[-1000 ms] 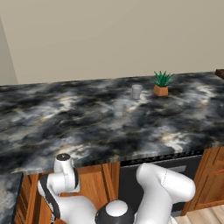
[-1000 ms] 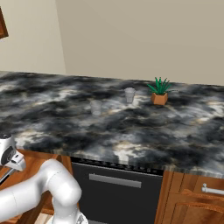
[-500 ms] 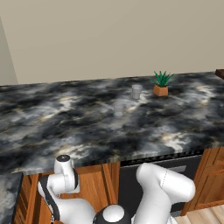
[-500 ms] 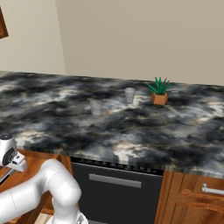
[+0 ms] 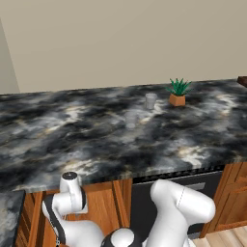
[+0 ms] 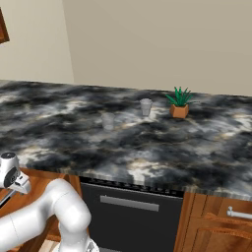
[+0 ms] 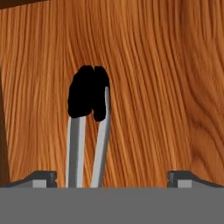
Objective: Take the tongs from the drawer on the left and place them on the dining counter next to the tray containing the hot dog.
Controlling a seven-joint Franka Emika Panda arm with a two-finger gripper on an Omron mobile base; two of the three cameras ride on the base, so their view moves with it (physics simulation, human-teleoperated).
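Lying: tongs (image 7: 89, 131), centre of the hand view, on the grained reddish-brown drawer (image 7: 166, 87) floor.
Axis: near vertical in frame; black end up, arms running to the lower edge.
Make: two slim silvery metal arms, matte black rounded end.
Gripper (image 7: 112, 178): jaws spread wide, tips far apart either side of the arms, gripping nothing.
Counter (image 5: 96, 140): black-grey marbled stone.

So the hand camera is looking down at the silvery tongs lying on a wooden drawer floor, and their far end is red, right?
Not quite. The tongs do lie on the wooden drawer floor with the open gripper on either side of them, but their far end is black, not red. The hand view shows it plainly.
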